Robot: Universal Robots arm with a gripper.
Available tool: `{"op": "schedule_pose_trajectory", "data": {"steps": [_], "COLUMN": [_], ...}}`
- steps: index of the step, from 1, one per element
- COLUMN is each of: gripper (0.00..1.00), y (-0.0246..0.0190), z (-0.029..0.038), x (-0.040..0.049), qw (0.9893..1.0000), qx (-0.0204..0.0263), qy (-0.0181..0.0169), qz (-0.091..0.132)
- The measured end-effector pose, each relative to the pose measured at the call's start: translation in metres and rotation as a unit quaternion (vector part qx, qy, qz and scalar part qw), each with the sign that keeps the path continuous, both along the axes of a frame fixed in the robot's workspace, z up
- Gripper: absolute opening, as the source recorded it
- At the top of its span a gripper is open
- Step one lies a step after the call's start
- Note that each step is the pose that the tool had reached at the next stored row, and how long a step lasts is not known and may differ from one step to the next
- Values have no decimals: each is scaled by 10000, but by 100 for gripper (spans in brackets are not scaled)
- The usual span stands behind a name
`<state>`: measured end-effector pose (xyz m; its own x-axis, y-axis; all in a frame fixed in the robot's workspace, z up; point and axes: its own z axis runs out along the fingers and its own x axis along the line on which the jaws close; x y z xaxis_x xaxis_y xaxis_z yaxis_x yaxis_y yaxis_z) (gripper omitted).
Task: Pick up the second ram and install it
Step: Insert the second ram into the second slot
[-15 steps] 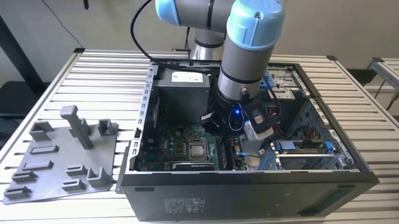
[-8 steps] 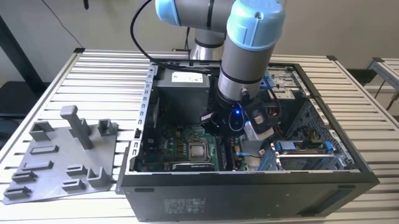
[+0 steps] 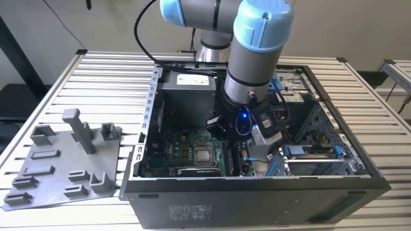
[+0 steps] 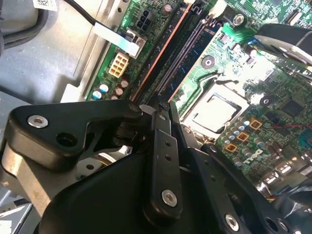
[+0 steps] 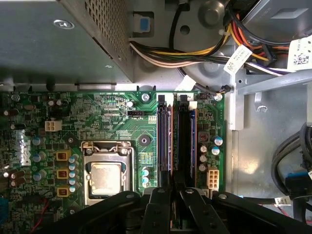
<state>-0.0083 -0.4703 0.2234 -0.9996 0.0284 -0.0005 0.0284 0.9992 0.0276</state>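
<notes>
The second ram (image 5: 184, 146), a long thin dark stick, runs out from between my fingertips and lies in line with the outer memory slot of the green motherboard (image 5: 112, 117). In the second wrist view the second ram (image 4: 163, 51) shows an orange-lit edge. My gripper (image 5: 175, 192) is shut on its near end, and the black fingers (image 4: 161, 146) meet at the gripper's tip (image 4: 163, 105). Whether the stick is fully down in the slot is hidden. A neighbouring dark slot pair (image 5: 164, 141) runs parallel beside it. The arm's wrist (image 3: 247, 110) reaches down into the open computer case (image 3: 257, 192).
A processor socket (image 5: 105, 178) sits close beside the slots. A grey power supply box (image 5: 48, 39) and bundled cables (image 5: 195, 48) lie beyond the slots' far ends. A drive cage with blue clips (image 3: 308, 154) fills the case's right side. A grey plastic tray (image 3: 64, 163) with raised blocks lies outside the case, on the exterior view's left.
</notes>
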Motion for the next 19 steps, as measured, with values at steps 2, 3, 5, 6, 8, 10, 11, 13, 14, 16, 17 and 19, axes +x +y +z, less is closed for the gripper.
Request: {"op": "schedule_pose_trajectory", "data": {"steps": [2,3,5,6,8,10,11,13,14,16,17,19], "gripper": [14,14,14,14,14,14,14,14,14,14,14,14], "y": [0,0,0,0,-1,0,0,0,0,0,0,0], "z": [0,0,6,14,37,65,77,83,83,83,83,83], "x": [0,0,-1,-2,-4,-4,-4,-5,-5,0,3,18], "qw": [10000,10000,10000,10000,10000,10000,10000,10000,10000,10000,10000,10000], "qx": [-1,-1,-2,-3,-5,-2,-2,-1,-1,-1,-1,-1], "qy": [0,0,0,0,-1,-1,-1,-3,-3,-3,-3,-3], "qz": [0,0,0,0,0,0,1,2,4,5,5,5]}}
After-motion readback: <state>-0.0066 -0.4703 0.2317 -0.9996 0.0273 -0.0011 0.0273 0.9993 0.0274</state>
